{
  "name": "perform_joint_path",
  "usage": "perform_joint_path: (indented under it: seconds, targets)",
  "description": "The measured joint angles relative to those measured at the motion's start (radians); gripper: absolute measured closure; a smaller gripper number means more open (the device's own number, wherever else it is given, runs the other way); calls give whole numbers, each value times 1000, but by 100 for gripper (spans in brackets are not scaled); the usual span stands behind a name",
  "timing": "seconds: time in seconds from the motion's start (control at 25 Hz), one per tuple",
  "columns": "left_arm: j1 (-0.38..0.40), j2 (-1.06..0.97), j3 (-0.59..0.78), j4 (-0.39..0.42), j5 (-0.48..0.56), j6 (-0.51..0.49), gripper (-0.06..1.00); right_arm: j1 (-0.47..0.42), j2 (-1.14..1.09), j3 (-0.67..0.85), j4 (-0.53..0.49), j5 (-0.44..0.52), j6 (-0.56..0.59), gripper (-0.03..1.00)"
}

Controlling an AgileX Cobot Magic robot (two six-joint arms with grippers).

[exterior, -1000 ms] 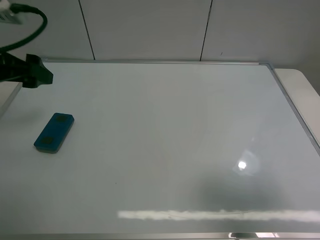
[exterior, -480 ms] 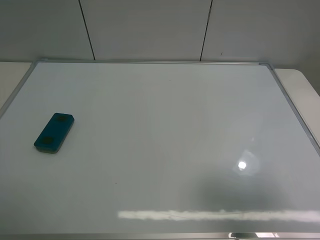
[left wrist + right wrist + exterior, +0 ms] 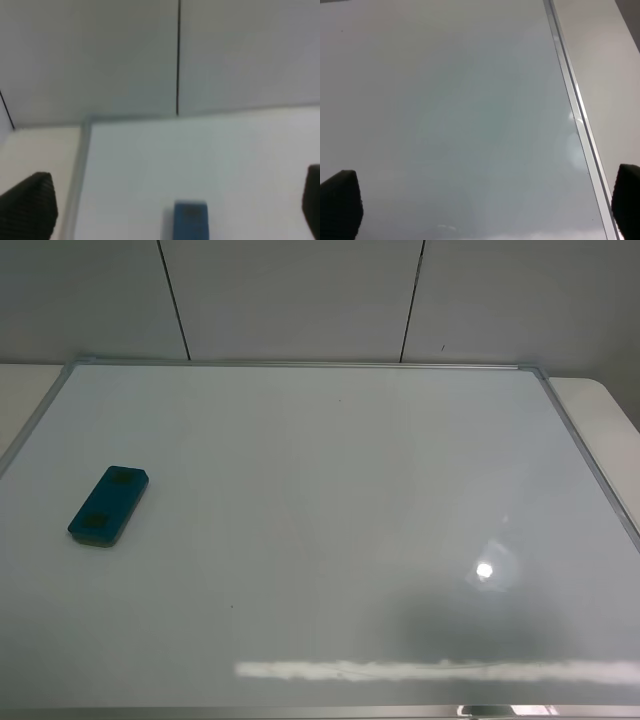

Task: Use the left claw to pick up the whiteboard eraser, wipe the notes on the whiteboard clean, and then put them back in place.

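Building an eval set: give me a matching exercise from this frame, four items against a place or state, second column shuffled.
Items:
1. whiteboard eraser
2. whiteboard
3. left claw
4. right gripper

States:
A. open over the board's right frame edge
B. lying flat on the board's left side
C. open, with the eraser ahead of it
D. no marker scribble visible

Pairs: 1-B, 2-D, 3-C, 4-A
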Motion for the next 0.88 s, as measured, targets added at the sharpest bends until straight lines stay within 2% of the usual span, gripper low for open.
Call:
perform_joint_path:
  seconds: [0.12, 0.24, 0.4, 0.88]
  targets:
    - [51, -10, 40, -43, 118, -7, -5, 0, 0, 0, 0, 0, 0, -3]
    - [110, -10, 86, -81, 181, -7, -5, 0, 0, 0, 0, 0, 0, -3]
    - [154, -10, 135, -73, 173, -10, -5, 0, 0, 0, 0, 0, 0, -3]
    - [147, -10, 151, -32, 152, -10, -5, 0, 0, 0, 0, 0, 0, -3]
